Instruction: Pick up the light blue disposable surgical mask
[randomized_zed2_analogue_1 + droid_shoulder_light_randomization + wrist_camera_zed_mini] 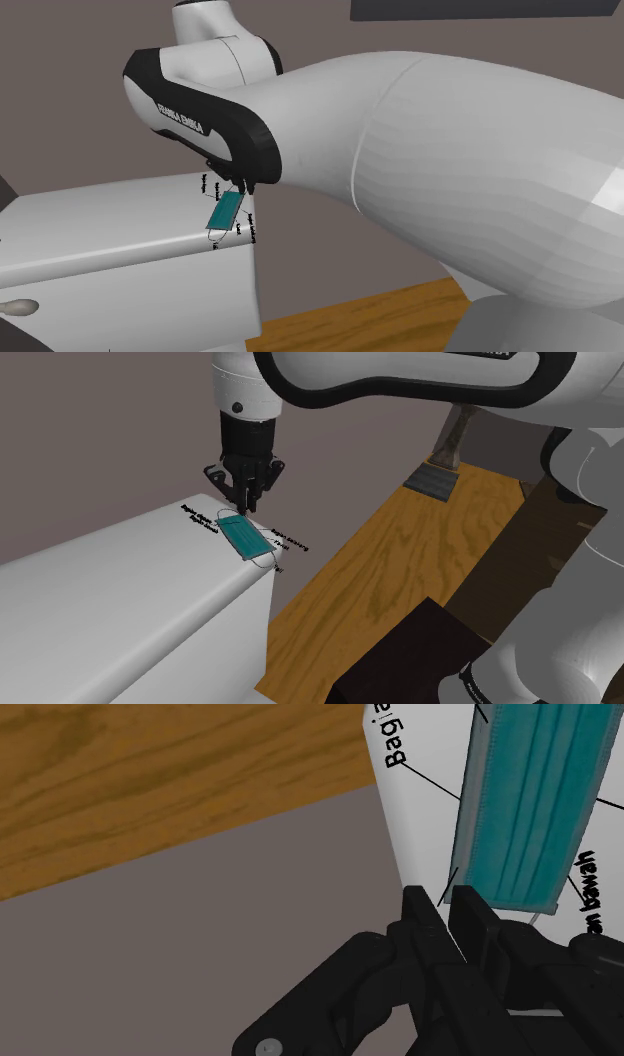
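Observation:
The teal-blue pleated surgical mask [247, 539] [223, 213] [535, 804] lies flat on the corner of a white counter [120, 582], ringed by small black printed labels. My black gripper [245, 509] [446, 899] comes straight down on the mask's far end. In the wrist view its fingers stand almost together at the mask's short edge. A thin ear-loop line runs into the narrow slit between them. In the second exterior view the arm's big white link covers most of the hand.
The counter's edge drops just beside the mask to a wooden floor [400, 552] [150, 774]. A grey brush-like object with a brown handle [435, 477] stands on the floor. The dark stand [420, 652] is at the lower right. A pale rounded object [15, 307] pokes in below the counter.

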